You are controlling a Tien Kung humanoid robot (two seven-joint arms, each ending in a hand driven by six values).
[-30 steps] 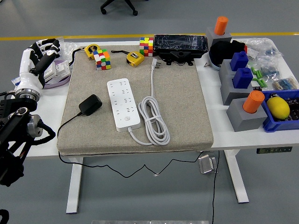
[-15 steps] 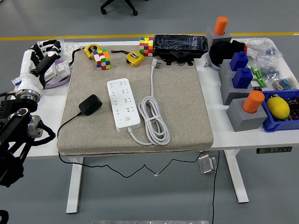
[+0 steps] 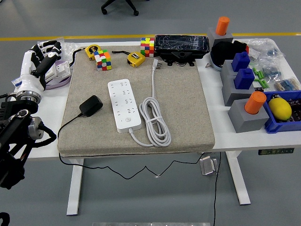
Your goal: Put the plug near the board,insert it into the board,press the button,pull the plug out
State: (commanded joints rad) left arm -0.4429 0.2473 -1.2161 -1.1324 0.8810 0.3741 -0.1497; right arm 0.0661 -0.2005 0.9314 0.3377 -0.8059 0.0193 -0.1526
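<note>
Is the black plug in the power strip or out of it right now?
Out. The black plug lies on the mat left of the white power strip, apart from it, with none of the strip's sockets occupied.

A white tabletop [image 3: 216, 136] carries a large beige mat [image 3: 183, 113] across its middle. At the mat's far edge, on the tabletop, stands a black box [image 3: 181, 44]. To the right are grey blocks [image 3: 244, 115] topped with orange and blue pegs, a blue bin [image 3: 282, 123] and a clear plastic bag [image 3: 265, 47], perhaps of small parts. At the left edge sits a pale purple dish [image 3: 59, 81] with something white inside it.
</note>
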